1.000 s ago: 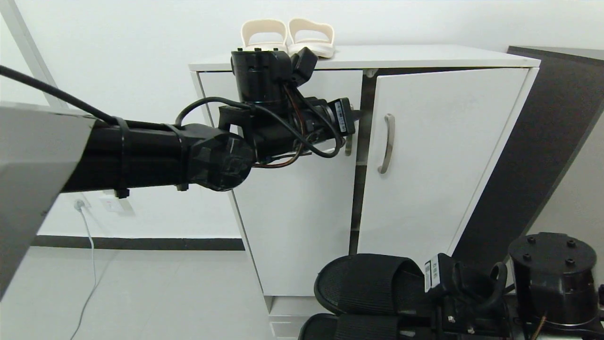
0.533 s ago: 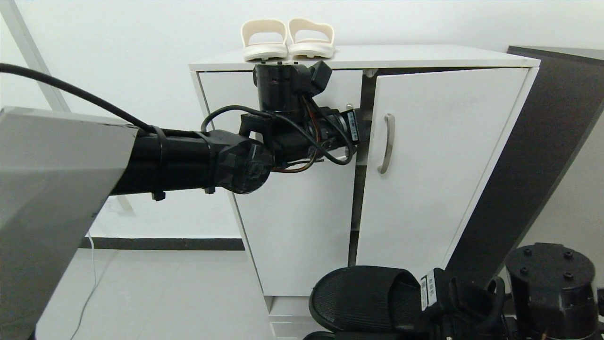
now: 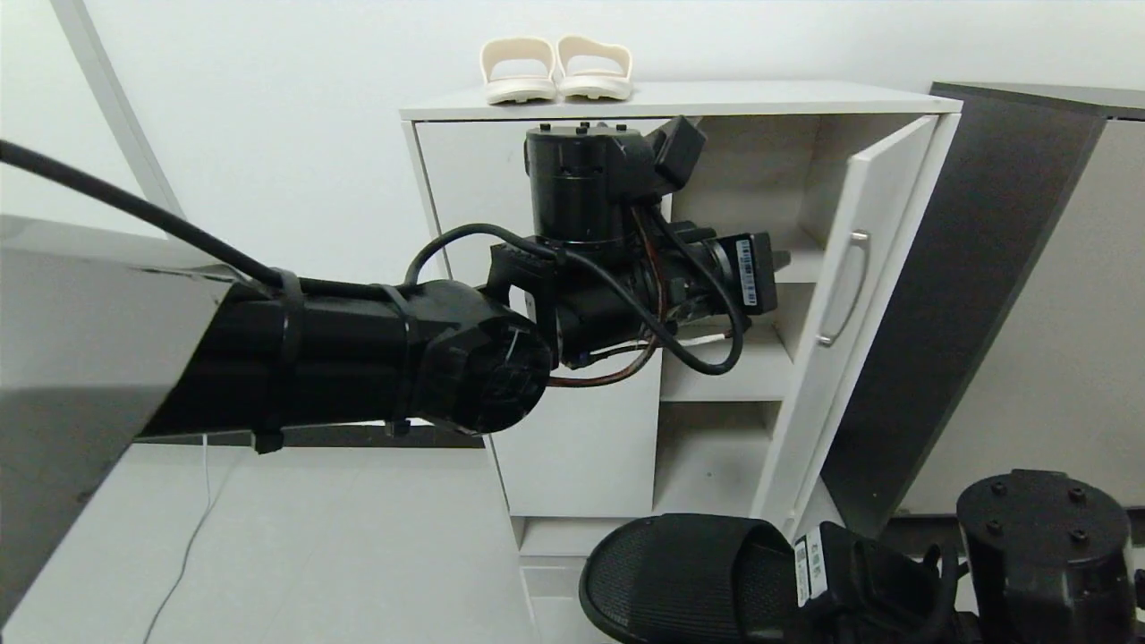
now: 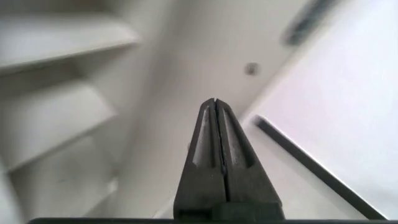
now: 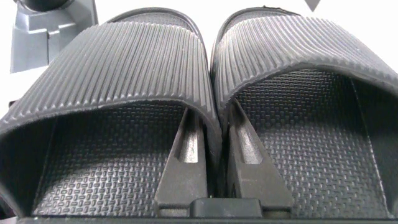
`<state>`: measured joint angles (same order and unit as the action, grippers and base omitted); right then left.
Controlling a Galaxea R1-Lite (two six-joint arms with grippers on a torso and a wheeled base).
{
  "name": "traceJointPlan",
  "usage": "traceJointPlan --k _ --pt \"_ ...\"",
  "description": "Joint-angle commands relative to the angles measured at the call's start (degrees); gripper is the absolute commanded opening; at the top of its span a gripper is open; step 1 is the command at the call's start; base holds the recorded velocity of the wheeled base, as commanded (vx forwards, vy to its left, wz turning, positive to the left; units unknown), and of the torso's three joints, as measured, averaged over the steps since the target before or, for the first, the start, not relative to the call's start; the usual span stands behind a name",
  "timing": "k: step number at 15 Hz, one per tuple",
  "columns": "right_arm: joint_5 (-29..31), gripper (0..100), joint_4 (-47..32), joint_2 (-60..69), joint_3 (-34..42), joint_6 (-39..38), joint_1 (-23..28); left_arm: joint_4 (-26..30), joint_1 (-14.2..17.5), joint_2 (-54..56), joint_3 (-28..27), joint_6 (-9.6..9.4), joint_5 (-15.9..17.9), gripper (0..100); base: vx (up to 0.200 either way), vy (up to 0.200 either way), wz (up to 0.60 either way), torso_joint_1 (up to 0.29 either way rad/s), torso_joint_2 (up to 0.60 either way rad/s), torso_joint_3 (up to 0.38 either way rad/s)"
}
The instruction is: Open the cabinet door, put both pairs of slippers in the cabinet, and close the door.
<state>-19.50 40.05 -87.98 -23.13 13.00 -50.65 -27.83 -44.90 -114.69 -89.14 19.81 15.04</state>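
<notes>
Door (image 3: 881, 268) open. My R hand (image 5: 214, 143) clamps black slippers (image 5: 137, 68) below cabinet (image 3: 760, 100); L hand (image 4: 215, 124) pinched together, empty; cream slippers (image 3: 556, 70) atop it, none stowed.

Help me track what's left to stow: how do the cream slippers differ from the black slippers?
The cream slippers sit on the cabinet top; the black slippers are held low in front, clamped in the right gripper. The cream slippers' straps look smooth; the black slippers' straps are ribbed. Both pairs lie side by side, neither yet stowed.
</notes>
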Motion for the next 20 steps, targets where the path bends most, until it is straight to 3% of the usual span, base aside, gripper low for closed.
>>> traceJointPlan --k 1,4,5,8,10,14,16,17,18,20 --pt "0.0 0 0.0 -0.1 0.0 0.0 -0.1 0.0 -0.9 1.4 0.5 -0.03 0.0 0 -0.2 0.0 0.0 -0.002 0.0 0.007" --pt "0.0 0 0.1 -0.2 -0.1 -0.3 0.1 -0.2 3.4 2.4 1.7 0.05 -0.6 0 0.0 0.0 0.0 0.0 0.0 0.0" --pt "0.1 0 0.1 -0.2 -0.3 -0.4 0.2 0.1 5.2 5.4 4.8 0.49 -2.7 0 0.0 0.0 0.0 0.0 0.0 0.0" --pt "0.7 0 0.2 -1.4 -1.8 -2.5 1.9 0.2 7.6 17.2 18.6 0.58 -6.3 0 0.0 0.0 0.0 0.0 0.0 0.0" --pt "9.9 0 0.4 -6.2 -7.1 -9.1 3.3 0.4 11.4 28.4 31.2 0.32 -7.7 0 0.0 0.0 0.0 0.0 0.0 0.0" --pt "22.5 0 0.4 -12.9 -13.7 -13.2 4.3 0.8 16.1 48.7 50.4 -0.03 -15.7 0 0.0 0.0 0.0 0.0 0.0 0.0" --pt "27.9 0 0.4 -15.6 -16.6 -16.4 4.3 3.0 16.2 58.4 57.1 -2.85 -18.3 0 0.0 0.0 0.0 0.0 0.0 0.0" --pt "31.3 0 0.1 -16.7 -18.4 -18.7 4.5 7.1 16.3 63.5 60.7 -4.96 -22.5 0 0.0 0.0 0.0 0.0 0.0 0.0" --pt "33.6 0 0.1 -17.3 -19.2 -19.9 4.9 10.8 19.1 67.9 64.1 -7.42 -25.9 0 0.0 0.0 0.0 0.0 0.0 0.0" --pt "37.5 0 0.1 -17.6 -19.8 -20.1 6.9 14.6 30.4 78.9 71.8 -11.46 -26.2 0 0.0 0.0 0.0 0.0 0.0 0.0"
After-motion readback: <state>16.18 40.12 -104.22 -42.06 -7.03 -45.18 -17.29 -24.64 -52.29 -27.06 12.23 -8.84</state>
